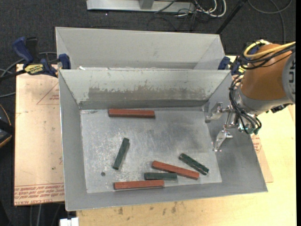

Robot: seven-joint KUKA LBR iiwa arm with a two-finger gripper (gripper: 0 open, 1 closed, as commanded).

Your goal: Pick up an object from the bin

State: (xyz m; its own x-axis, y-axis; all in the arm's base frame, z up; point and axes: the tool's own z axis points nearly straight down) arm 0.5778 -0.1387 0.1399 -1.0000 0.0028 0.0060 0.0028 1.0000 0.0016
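Dark carpet is showing round the rig, with cables trailing along the far side. Grey bin (141, 86) is sitting in the middle: sloped walls, scuffed floor. Arm (265, 76) is reaching in over the right wall. Gripper (219, 144) is hanging over bare metal at the floor's right side. Nothing is showing in it, and I cannot tell whether it is spread or pressed together.

Bars are lying flat on the floor: red bar (131, 113) under the far wall, dark bar (121, 153) tilted at left, the others loosely clustered at the near side. Green bar (194, 164) is lying nearest the gripper, close alongside a slanted bar (175, 170).

Judgement: taking the green bar is looking easiest. That means shifting near-left, turning the wrist to straddle its narrow width, and descending clear of the slanted neighbour.
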